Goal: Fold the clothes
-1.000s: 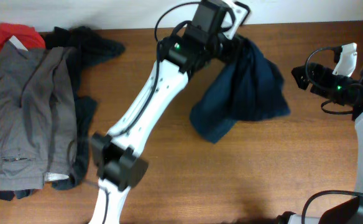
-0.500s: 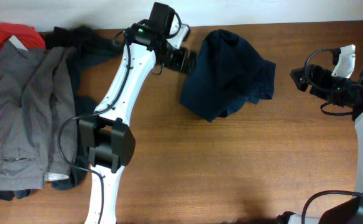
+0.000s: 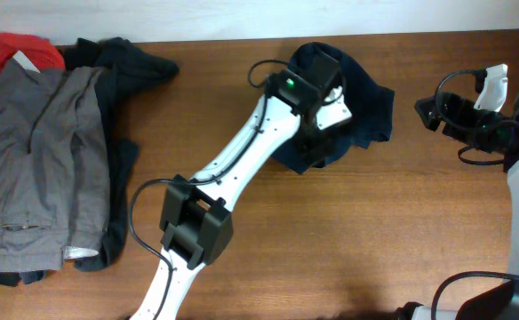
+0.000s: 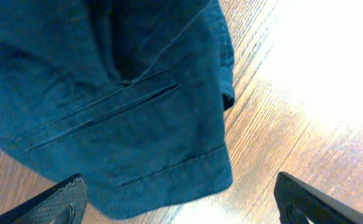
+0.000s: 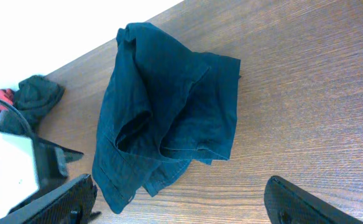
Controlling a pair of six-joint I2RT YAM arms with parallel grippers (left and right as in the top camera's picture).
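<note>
The navy-blue shorts [image 3: 368,102] lie crumpled in a heap at the back middle of the table. My left gripper [image 3: 322,142] hangs right over their front part, and the arm hides some of the cloth. In the left wrist view the gripper [image 4: 181,208] is open, and a hemmed corner of the shorts [image 4: 125,93] with a welt pocket lies flat just beyond the jaws, untouched. My right gripper [image 3: 428,111] stays off to the right of the shorts. It is open [image 5: 181,202] with only bare wood between its fingers, and the shorts [image 5: 169,112] lie ahead of it.
A pile of other clothes sits at the far left: grey trousers [image 3: 37,160], a black garment [image 3: 126,62] under and behind them, and a small red piece [image 3: 24,49] at the back corner. The brown wooden table [image 3: 357,249] ends at a white wall behind.
The left gripper let go of the shorts, which dropped into a heap. The arm swung off to the left, then came back over them, jaws open. The right arm has not moved.
</note>
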